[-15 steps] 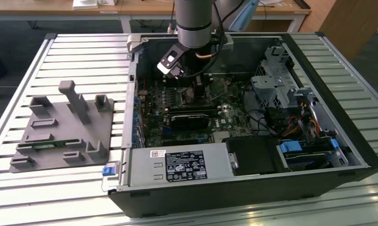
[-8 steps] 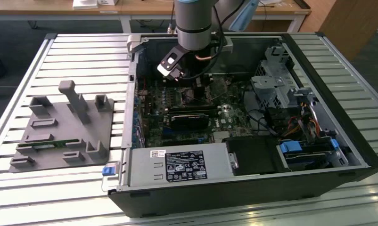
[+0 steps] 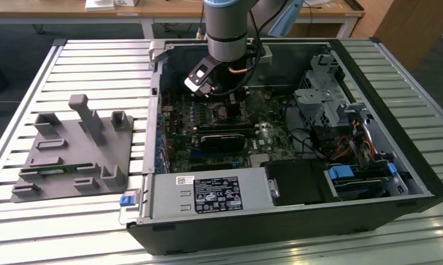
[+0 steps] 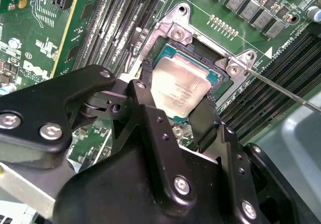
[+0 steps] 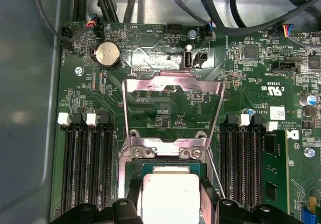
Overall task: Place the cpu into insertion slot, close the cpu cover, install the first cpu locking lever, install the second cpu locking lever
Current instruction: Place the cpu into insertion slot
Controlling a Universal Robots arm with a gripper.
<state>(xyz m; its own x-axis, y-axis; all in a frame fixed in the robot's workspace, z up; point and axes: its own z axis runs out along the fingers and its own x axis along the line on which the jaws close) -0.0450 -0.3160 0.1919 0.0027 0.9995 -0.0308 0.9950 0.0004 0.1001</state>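
The cpu (image 4: 181, 86), a pale metallic square chip, sits between my two black fingers (image 4: 146, 81) directly over the insertion slot (image 4: 173, 43), a little above its metal rim. My gripper (image 4: 179, 94) is shut on the cpu, one finger against each of two opposite edges. In the first wrist view the cpu (image 5: 169, 194) shows the same way in the gripper (image 5: 170, 201). The cpu cover (image 5: 173, 83), a silvery frame with a square window, stands flipped open beyond the slot. A thin locking lever (image 4: 281, 86) sticks out beside the socket. In the exterior view the gripper (image 3: 220, 98) is low over the motherboard.
Long black memory slots (image 5: 88, 163) flank the socket on both sides. A black card (image 3: 223, 138) lies across the board below it. Cables (image 5: 241, 18) hang near the case wall. A drive cage (image 3: 321, 102) fills the exterior view's right. A grey fixture plate (image 3: 74, 152) lies outside the case.
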